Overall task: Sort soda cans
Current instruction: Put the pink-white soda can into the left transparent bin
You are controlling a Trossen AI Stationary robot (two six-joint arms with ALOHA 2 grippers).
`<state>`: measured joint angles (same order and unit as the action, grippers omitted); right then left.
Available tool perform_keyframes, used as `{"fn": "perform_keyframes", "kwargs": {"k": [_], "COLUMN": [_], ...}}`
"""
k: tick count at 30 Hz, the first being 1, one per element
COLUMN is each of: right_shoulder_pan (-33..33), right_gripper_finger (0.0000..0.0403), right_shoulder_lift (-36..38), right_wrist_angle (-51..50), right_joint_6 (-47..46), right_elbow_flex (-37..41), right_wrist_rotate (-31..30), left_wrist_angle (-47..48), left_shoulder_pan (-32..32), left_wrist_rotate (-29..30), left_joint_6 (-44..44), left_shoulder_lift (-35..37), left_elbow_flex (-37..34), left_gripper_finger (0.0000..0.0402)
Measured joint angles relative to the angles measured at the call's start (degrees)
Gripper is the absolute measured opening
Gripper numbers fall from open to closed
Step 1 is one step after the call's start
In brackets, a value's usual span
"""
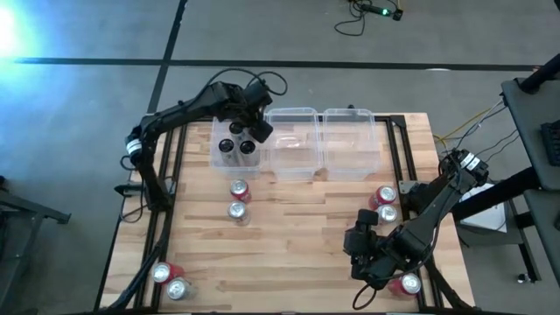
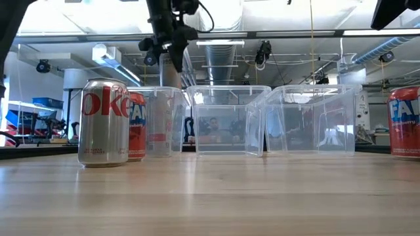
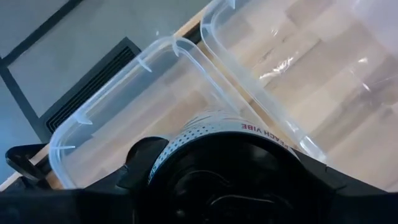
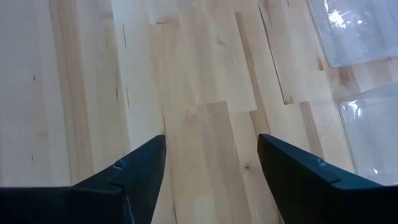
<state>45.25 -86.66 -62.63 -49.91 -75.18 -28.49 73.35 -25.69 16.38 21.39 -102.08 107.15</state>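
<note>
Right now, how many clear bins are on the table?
3, side by side along the table's far edge: the left bin, holding white cans with black tops; the middle bin; the right bin. None seems hidden.

You've got glossy metal soda cans [image 2: 104,122], clear shiny plastic bins [image 1: 291,144], a matt pale wood-plank table [image 1: 297,236], and matt dark plastic fingers [image 4: 130,177] on the right gripper.

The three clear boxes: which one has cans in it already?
Only the left bin, the one under the left gripper, has white cans with black tops inside. The middle bin and the right bin show only bare bottoms.
</note>
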Motion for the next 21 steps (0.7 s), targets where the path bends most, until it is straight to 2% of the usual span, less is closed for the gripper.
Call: {"fn": "perform_keyframes", "kwargs": {"k": [12,16,21], "right_shoulder_pan": [0.0,0.0,0.5], "right_gripper_finger": [0.0253,0.0256,0.0248], "right_shoulder_lift": [0.0,0.0,0.0], "right_wrist_angle": [0.1,0.2,0.2], "right_joint_6": [0.0,-0.1,-0.8], "right_elbow_flex": [0.0,0.0,0.2], "right_wrist_rotate": [0.2,0.4,0.7], "left_wrist_angle": [0.6,0.6,0.4], "left_shoulder_pan": [-1.8,-2.6,-4.6], "left_wrist_rotate": [-2.4,-2.9,-6.9], "left_joint_6": [-2.0,-5.1,-13.3], "left_shoulder_lift": [-4.5,-6.1,-7.4], "left_elbow_flex": [0.0,0.0,0.0], "left_gripper_finger": [0.0230,0.0230,0.0230]}}
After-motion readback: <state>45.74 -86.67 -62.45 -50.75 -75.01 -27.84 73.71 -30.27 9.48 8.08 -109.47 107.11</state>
